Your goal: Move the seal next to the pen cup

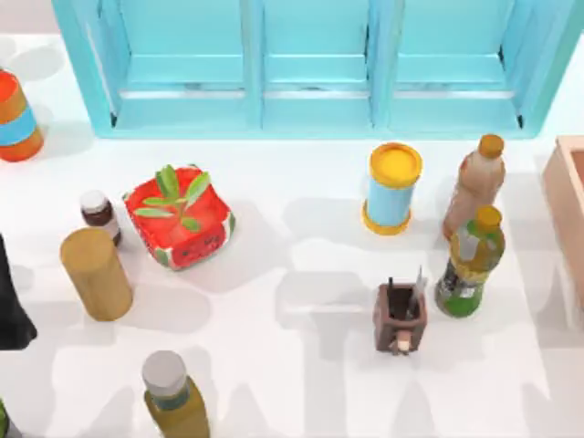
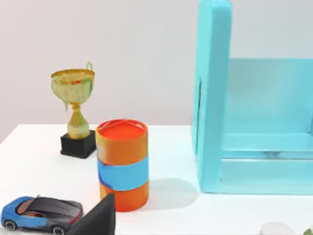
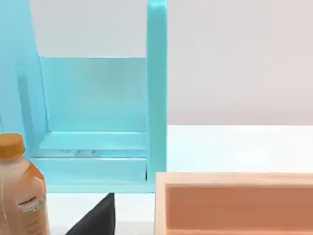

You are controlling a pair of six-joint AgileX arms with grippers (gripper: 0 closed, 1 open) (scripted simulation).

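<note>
The left arm (image 1: 13, 306) shows as a dark shape at the counter's (image 1: 301, 365) left edge, beside the tan cylinder (image 1: 95, 273); whether its jaws are open or closed cannot be told. The pen cup (image 1: 400, 316) stands right of centre, just beside a green bottle (image 1: 471, 262) and below the yellow-lidded can (image 1: 392, 188), well apart from that arm.

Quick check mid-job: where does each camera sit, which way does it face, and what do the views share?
Top view: overhead, looking down on the pen cup; left arm at the left edge.
Left wrist view: low, facing the orange can and trophy.
Right wrist view: low, facing the wooden box.
All share the blue cabinet.
</note>
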